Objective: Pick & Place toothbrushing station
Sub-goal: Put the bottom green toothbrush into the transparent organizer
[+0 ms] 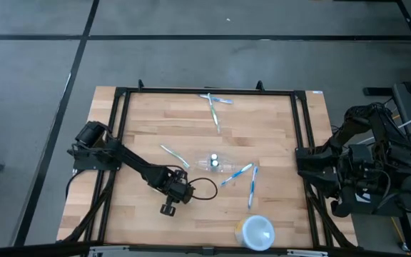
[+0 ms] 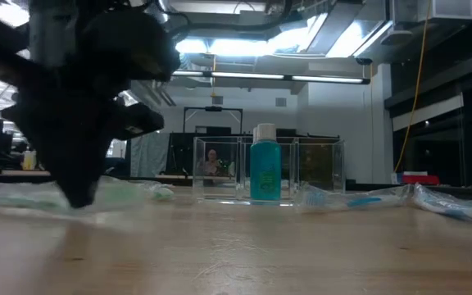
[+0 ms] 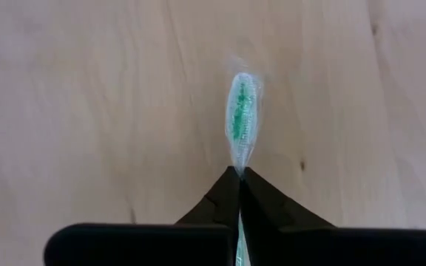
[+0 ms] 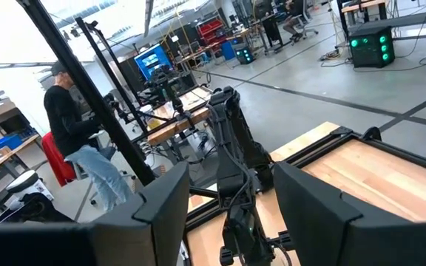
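The clear plastic holder [image 2: 267, 172] stood upright near the middle of the wooden table, a teal bottle inside one of its compartments

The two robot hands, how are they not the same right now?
The left gripper is shut on a green toothbrush down at the table; the right gripper is open and holds nothing. The left gripper reaches out over the wood, while the right gripper waits, tucked back past the table's edge. Both have two dark fingers.
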